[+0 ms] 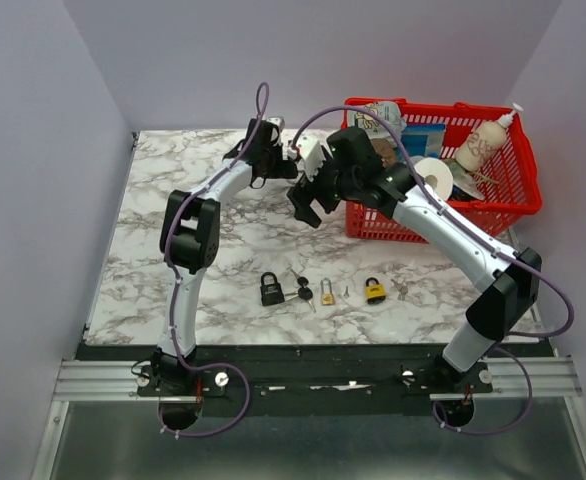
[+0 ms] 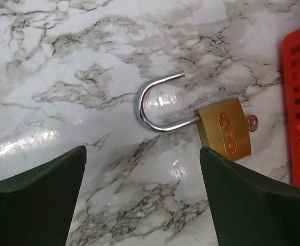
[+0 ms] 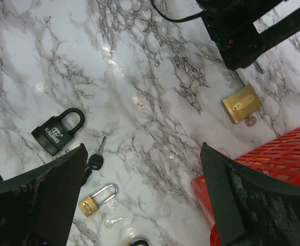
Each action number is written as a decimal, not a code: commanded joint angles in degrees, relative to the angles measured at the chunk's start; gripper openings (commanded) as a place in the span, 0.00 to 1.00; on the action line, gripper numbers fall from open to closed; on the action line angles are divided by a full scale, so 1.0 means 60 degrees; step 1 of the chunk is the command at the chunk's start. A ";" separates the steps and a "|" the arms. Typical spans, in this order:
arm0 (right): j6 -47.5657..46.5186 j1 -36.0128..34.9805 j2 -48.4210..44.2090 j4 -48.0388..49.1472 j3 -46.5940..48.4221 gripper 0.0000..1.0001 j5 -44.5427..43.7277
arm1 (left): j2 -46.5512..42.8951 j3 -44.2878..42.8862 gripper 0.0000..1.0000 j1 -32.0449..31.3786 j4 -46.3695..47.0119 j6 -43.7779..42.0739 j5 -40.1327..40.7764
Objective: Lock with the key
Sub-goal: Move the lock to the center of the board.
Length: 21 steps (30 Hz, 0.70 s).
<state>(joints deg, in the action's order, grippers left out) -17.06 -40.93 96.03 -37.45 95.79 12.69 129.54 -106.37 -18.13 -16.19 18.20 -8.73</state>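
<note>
Marble tabletop (image 2: pixel 63 51); open shackle (image 2: pixel 152 110) whole in left-wrist only

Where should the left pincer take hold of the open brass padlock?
The brass body, from above, across its long edges: it lies flat, the open shackle is thin and rounded, and the key in its base must stay free.

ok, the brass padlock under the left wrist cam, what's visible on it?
The brass padlock lies flat on the marble table, beside the red basket. Brass-coloured body with an oval stamped plate; chrome shackle open, one leg in the body, the other free. A coppery key head sticks out at its base.
</note>
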 commanded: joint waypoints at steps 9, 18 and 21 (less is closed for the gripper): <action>0.0338 -0.0064 -0.1062 -0.0101 -0.0510 1.00 0.0434 | 0.1658 -0.1842 0.91 -0.0552 -0.1242 -0.0966 0.2261; 0.0353 -0.0064 -0.1283 -0.0028 -0.0730 1.00 0.0347 | 0.2054 -0.2063 0.59 -0.0640 -0.2957 -0.1377 0.2422; 0.0324 -0.0064 -0.1327 0.0002 -0.0818 1.00 0.0302 | 0.1265 -0.0923 0.61 -0.0450 -0.2257 -0.0910 0.1764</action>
<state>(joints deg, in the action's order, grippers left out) -15.44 -40.93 89.86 -37.43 92.20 14.33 140.62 -119.04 -21.76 -27.22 10.94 3.60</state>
